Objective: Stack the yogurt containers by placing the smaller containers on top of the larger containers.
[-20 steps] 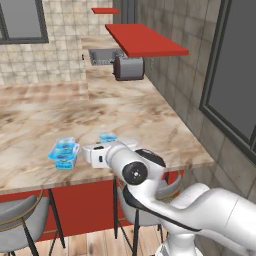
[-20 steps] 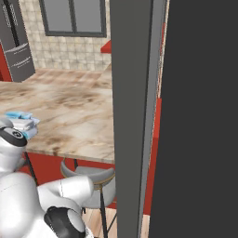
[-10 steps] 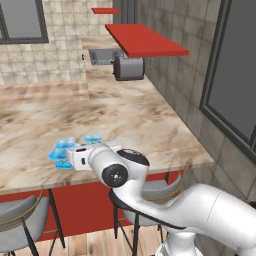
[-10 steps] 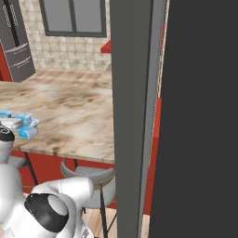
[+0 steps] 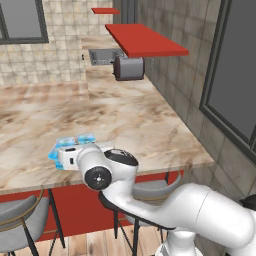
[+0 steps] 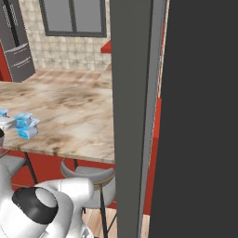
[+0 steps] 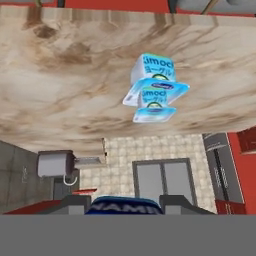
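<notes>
Nearest in the hand view, a blue-labelled tub (image 7: 126,206) sits between the two dark tips of the pincer (image 7: 126,202) at the bottom edge, so the pincer appears closed on one of the yogurt containers; which size it is cannot be told, since only a sliver of its label shows. Beyond it, on the marbled worktop (image 7: 60,80), two more light-blue tubs stand touching: a larger one with a flared rim (image 7: 156,92) and a smaller one (image 7: 154,67) of the same shape stacked on top of it. In the left base view the cluster of tubs (image 5: 70,144) sits close to the worktop's front edge, just beside the arm's wrist; in the right base view the same tubs (image 6: 25,125) lie at the far left, near the edge. These thin plastic cups are probably light and a little springy, with smooth slippery walls, so a firm squeeze could dent them; the straight side walls below the flared rim look like the best hold, the rim serving as a stop. Farther back stand a toaster (image 5: 129,68) and a red shelf (image 5: 145,40).
</notes>
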Motion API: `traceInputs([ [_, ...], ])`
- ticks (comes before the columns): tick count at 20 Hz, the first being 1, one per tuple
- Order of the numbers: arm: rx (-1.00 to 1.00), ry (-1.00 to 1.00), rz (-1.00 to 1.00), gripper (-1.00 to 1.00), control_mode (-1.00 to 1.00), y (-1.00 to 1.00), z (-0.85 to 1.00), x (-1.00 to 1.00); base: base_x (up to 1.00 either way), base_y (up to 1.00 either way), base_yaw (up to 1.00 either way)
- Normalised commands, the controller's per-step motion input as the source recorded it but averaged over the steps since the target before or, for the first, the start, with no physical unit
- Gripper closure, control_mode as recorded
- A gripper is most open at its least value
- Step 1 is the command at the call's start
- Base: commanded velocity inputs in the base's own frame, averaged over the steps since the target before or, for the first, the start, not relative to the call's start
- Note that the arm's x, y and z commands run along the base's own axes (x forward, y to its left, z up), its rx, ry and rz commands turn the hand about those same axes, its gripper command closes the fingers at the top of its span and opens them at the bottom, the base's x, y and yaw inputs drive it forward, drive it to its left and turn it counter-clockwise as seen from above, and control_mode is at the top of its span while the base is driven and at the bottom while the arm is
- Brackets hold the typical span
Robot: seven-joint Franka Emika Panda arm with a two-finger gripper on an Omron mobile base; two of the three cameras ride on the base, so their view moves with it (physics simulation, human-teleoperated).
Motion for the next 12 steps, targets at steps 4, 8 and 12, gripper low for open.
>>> traceInputs([
  [4, 0.0, 0.0, -0.1, 1.0, -1.0, 0.0, 0.0, 0.0, 0.0, 0.0, 0.0],
  [8, 0.0, 0.0, -0.06, 1.0, -1.0, 0.0, 0.0, 0.09, 0.0, 0.0, 0.0],
  [12, -0.01, 0.0, -0.05, 1.0, -1.0, 0.09, 0.01, 0.16, 0.0, 0.0, 0.0],
])
